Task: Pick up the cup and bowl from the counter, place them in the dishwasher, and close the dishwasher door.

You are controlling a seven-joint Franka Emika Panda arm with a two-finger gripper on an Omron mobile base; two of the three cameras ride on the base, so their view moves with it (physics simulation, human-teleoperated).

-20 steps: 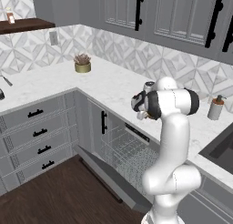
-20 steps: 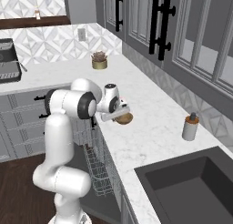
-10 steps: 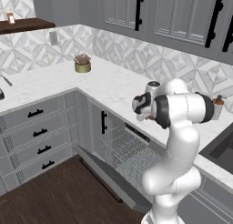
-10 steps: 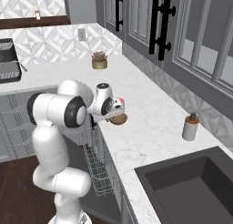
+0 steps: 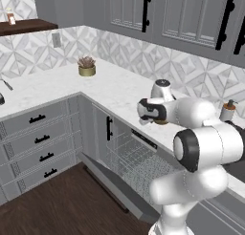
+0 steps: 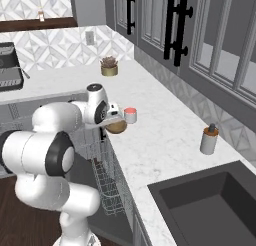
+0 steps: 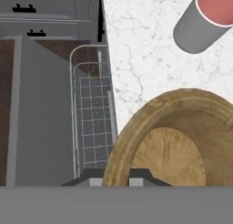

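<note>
Broadly, the white marble-look counter [image 6: 165, 135] with its faint grey veins runs along the wall over grey cabinets, and below its front edge the built-in grey dishwasher [image 5: 131, 157] stands open. Its flat grey door [image 5: 112, 188] hangs down toward the dark wood floor, and the wire rack [image 7: 93, 118] sits exposed inside, directly below the counter edge in the hand view.

Next in size, the small shallow golden-brown wooden-looking bowl [image 7: 177, 145] is at the gripper [image 6: 114, 121]. In the hand view the rim of the bowl runs between the two dark finger tips, and the jaws stand narrow, pinched on that rim. From the right base view the bowl [image 6: 117, 126] sits under the hand at the counter's front edge; it has left the surface.

Smallest, the short white cylindrical cup [image 6: 130, 115] with the salmon-red inside stands upright on the counter just beside the bowl, apart from the fingers.

By my reading, the step in hand is the pick of the bowl, with the cup, the loading and the door all left to do. The next move calls for a carry out past the counter edge and down into the rack, keeping the thin rim grip from slipping and the bowl off the nearby cup.
</note>
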